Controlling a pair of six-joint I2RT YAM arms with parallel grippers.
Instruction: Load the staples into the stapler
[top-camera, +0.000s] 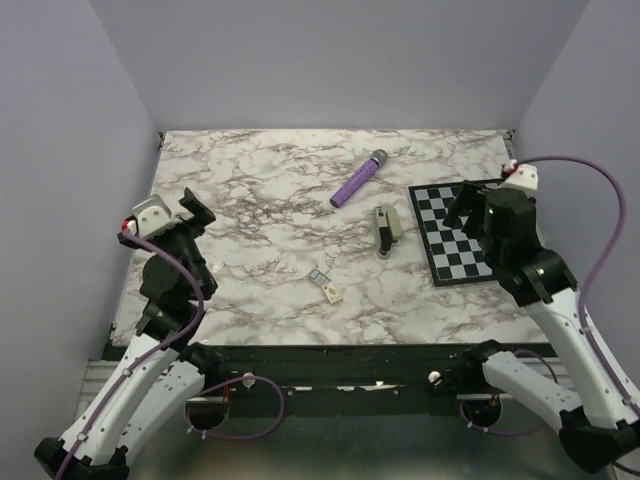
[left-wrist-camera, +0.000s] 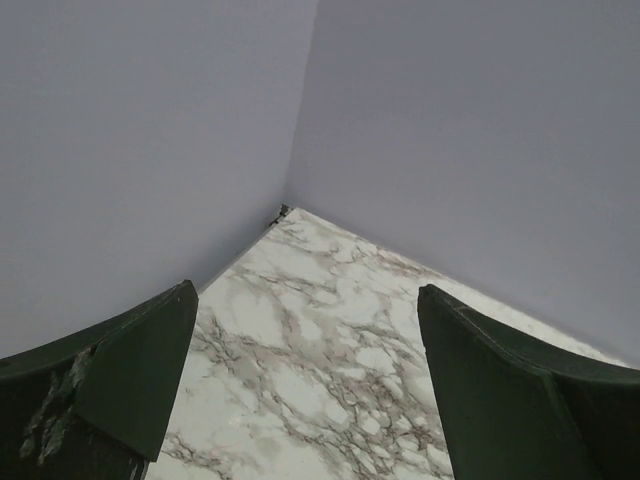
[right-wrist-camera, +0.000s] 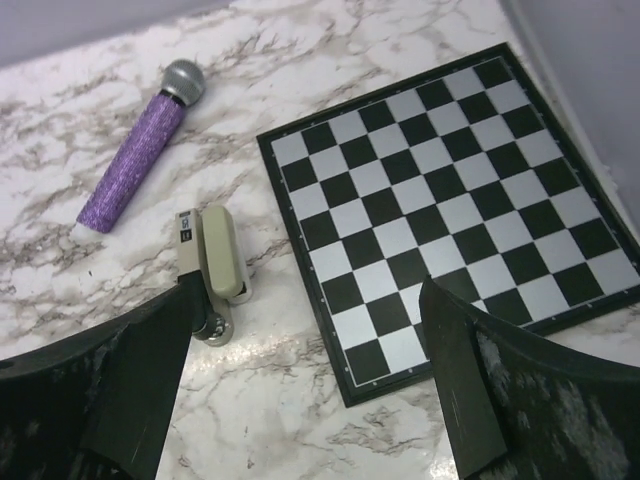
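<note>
beige stapler (top-camera: 386, 229) lying down; cream staple box (top-camera: 333, 292) just beside grey staple block (top-camera: 320, 275).

- We count one chessboard (top-camera: 462, 232), our landmark on the one marble table (top-camera: 260, 210).
- We count one stapler (top-camera: 386, 229), just beside the chessboard's left edge.
- We count one purple cylinder (top-camera: 359, 178) with a grey tip, near the chessboard's far left corner.
- We count two lots of staples, a tiny grey block (top-camera: 319, 275) and a tiny cream-white box (top-camera: 333, 293), close together and left of the chessboard's near corner.
- We count two grippers: the right gripper (right-wrist-camera: 305, 295) above the chessboard's left edge, and the left gripper (left-wrist-camera: 305, 300) well apart from the chessboard.
</note>
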